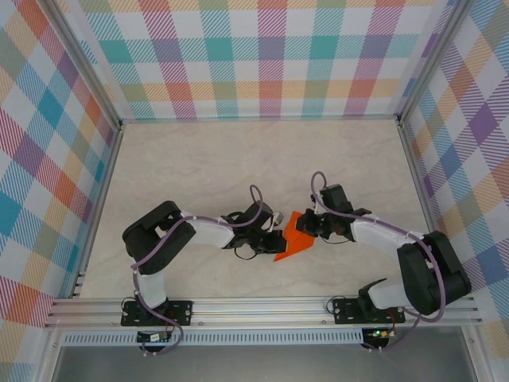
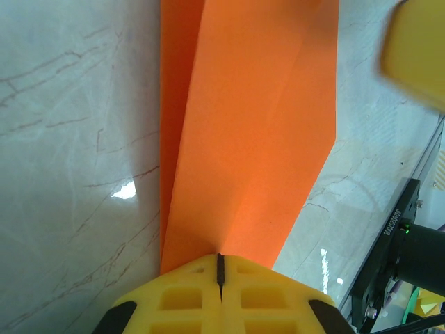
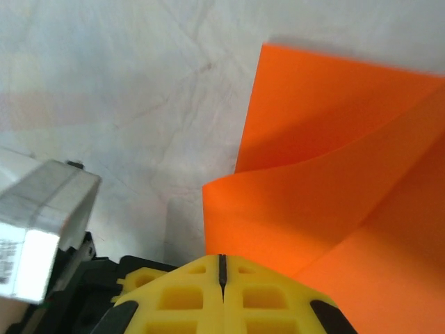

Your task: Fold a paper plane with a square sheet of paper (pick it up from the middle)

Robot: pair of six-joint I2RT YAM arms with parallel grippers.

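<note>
The orange sheet of paper (image 1: 294, 243) lies mid-table between the two arms, folded into a creased, layered wedge. My left gripper (image 1: 280, 237) meets it from the left. In the left wrist view its yellow jaws (image 2: 220, 268) are shut, and the paper (image 2: 250, 125) runs into them along a crease. My right gripper (image 1: 307, 227) comes in from the right. In the right wrist view its jaws (image 3: 222, 268) are shut on a curled-up flap of the paper (image 3: 334, 174), and a flatter layer lies behind the flap. A blurred yellow finger of the right gripper (image 2: 417, 56) shows in the left wrist view.
The marble-patterned tabletop (image 1: 238, 159) is walled by plaid panels (image 1: 262, 56) on three sides, with an aluminium rail (image 1: 262, 306) at the near edge. The left arm's wrist block (image 3: 42, 229) sits close to the right gripper. The two grippers nearly touch.
</note>
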